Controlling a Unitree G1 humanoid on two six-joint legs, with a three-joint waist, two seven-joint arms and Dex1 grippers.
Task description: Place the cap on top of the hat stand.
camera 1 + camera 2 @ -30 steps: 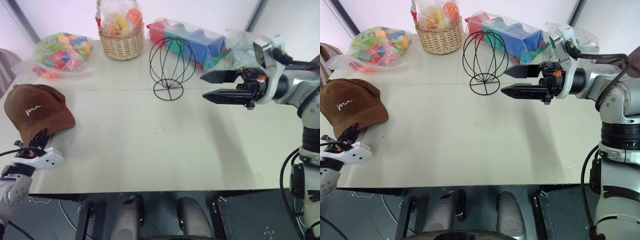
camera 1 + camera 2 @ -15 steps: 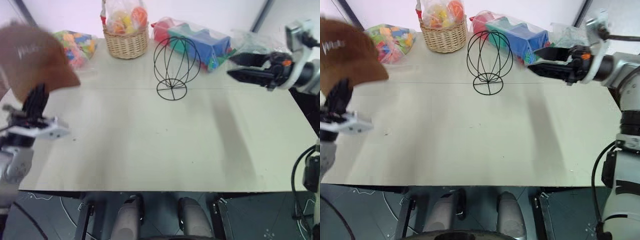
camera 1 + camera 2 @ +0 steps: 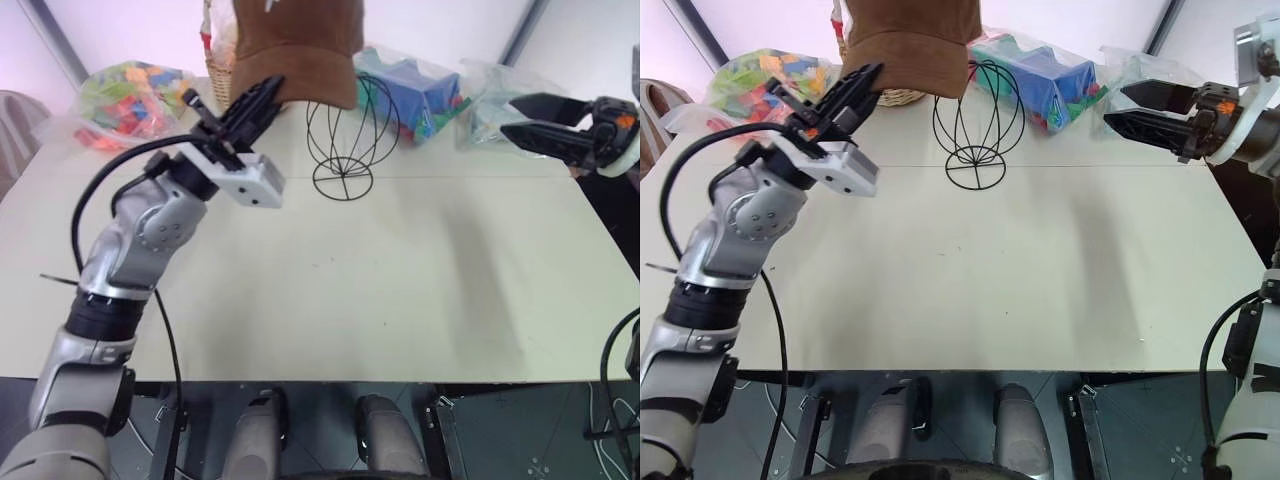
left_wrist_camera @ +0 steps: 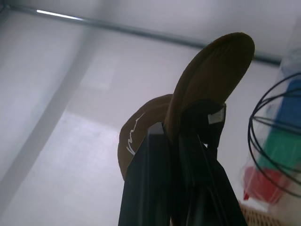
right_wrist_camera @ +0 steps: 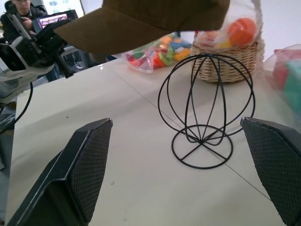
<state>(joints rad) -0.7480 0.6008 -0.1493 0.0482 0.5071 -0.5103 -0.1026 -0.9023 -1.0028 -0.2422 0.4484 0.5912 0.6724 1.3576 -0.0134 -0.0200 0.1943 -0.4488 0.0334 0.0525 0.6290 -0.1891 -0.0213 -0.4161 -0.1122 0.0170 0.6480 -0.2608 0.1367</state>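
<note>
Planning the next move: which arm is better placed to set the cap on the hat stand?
Left. The left gripper is shut on the cap, held in the air beside the top of the hat stand. The right gripper is open, empty and off to the side.

cap [image 5: 141, 19] above hat stand [image 5: 204, 110], R end effector [image 5: 188, 179] fingers wide apart
</note>
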